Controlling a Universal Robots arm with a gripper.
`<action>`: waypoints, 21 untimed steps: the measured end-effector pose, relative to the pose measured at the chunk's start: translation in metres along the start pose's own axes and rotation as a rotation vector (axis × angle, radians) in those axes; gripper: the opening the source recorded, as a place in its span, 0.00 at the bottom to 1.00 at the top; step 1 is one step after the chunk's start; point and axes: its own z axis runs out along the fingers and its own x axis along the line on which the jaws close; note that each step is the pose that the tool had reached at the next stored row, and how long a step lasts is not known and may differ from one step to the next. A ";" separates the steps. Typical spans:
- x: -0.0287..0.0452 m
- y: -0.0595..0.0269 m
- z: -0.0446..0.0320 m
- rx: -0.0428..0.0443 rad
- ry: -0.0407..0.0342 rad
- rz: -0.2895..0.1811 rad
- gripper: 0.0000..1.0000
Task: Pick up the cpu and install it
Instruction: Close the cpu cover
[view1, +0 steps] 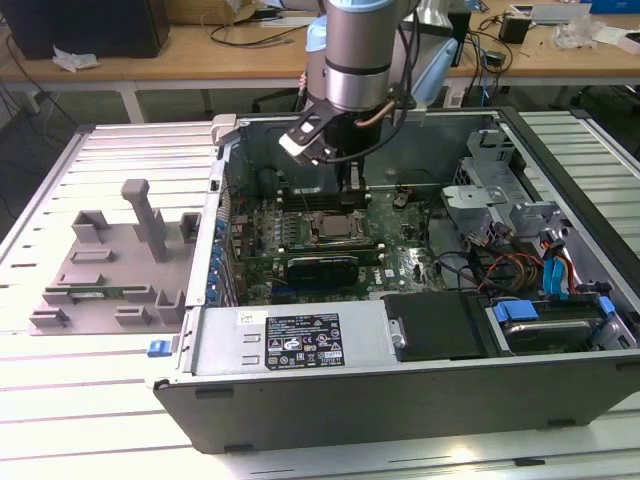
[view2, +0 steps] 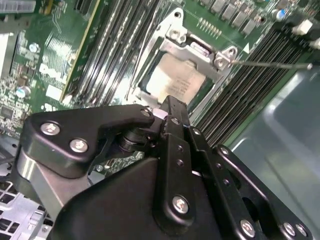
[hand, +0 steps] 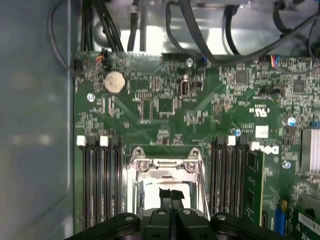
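Bright, even room light — glare whitens the cpu (view2: 172, 80).

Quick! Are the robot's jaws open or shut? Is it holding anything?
Gripper: jaws shut, nothing held, right above the cpu lying in its socket.

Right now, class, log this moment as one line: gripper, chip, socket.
cpu: small square silver-topped chip, lying in metal-rimmed socket frame on green motherboard | gripper: black, shut, over cpu | arm: inside open grey computer case
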 end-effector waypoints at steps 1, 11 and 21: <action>-0.0008 -0.0013 0.0002 -0.0004 0.0001 0.000 0.11; -0.0094 -0.0078 0.0010 -0.0016 -0.0002 -0.013 0.11; -0.0094 -0.0078 0.0010 -0.0082 -0.0046 -0.296 0.11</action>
